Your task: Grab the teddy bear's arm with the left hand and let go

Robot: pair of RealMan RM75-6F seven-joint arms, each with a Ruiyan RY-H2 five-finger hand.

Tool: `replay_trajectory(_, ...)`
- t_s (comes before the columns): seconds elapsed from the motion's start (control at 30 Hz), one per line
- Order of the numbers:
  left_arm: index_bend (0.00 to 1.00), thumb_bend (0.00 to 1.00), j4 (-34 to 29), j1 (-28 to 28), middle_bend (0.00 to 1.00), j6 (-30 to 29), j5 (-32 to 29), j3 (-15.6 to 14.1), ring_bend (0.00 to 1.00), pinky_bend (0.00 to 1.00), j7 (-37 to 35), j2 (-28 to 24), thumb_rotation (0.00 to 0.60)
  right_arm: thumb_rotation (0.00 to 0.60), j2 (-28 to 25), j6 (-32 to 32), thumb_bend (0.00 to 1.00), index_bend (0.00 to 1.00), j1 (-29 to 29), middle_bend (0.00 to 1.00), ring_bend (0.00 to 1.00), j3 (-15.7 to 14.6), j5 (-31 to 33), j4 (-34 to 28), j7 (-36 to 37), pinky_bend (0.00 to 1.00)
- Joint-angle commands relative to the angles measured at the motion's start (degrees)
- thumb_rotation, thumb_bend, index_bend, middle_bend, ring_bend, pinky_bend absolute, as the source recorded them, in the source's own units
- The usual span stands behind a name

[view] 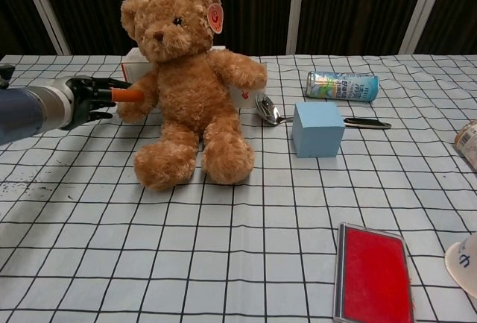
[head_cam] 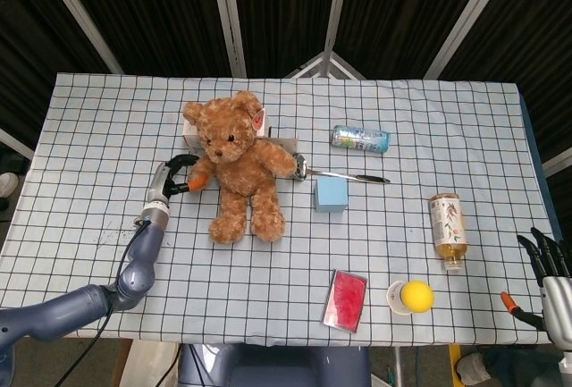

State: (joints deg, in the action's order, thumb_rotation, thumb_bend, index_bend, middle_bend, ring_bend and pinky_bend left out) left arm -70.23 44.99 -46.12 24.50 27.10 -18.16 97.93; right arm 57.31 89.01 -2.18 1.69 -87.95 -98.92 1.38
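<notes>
The brown teddy bear [head_cam: 239, 165] sits upright on the checked tablecloth, facing me. Its arm [view: 138, 99] on the left side of both views sticks out sideways. My left hand [head_cam: 174, 177] is level with that paw. One dark finger arches over the paw and the orange-tipped thumb [view: 125, 93] touches its end. The fingers [view: 97, 84] are partly curled and are not clamped on the fur. My right hand [head_cam: 547, 271] hangs off the table's near right corner, fingers apart and holding nothing.
A white box [head_cam: 189, 128] stands behind the bear. To its right lie a spoon [head_cam: 344, 175], a blue cube [head_cam: 331, 195] and a can [head_cam: 360, 138]. A tea bottle [head_cam: 447, 229], a red case [head_cam: 348, 299] and a yellow ball in a cup [head_cam: 413, 296] sit nearer the front.
</notes>
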Motion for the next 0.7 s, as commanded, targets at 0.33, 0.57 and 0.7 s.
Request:
replay_trajectory(0.33, 0.4, 0.46, 0.93, 1.18, 0.39, -1.95, 0.87, 1.27, 0.04, 0.0, 2.82, 2.11, 0.6, 0.6, -0.35, -0.06, 0.22, 0.12, -0.01, 0.06, 0.08, -0.18, -0.22, -0.17, 0.5, 0.0)
replay_trajectory(0.57, 0.45, 0.52, 0.47, 1.95, 0.46, -5.8, -2.72, 2.27, 0.08, 0.0, 7.0, 3.5, 0.6, 0.6, -0.64, -0.2, 0.22, 0.12, 0.02, 0.06, 0.08, -0.4, -0.53, -0.25, 1.03, 0.0)
replay_trajectory(0.7, 0.46, 0.54, 0.27, 2.14, 0.48, -6.57, -4.08, 2.77, 0.1, 0.0, 8.42, 3.7, 0.6, 0.6, -0.74, -0.22, 0.22, 0.12, -0.01, 0.06, 0.08, -0.45, -0.52, -0.25, 1.1, 0.0)
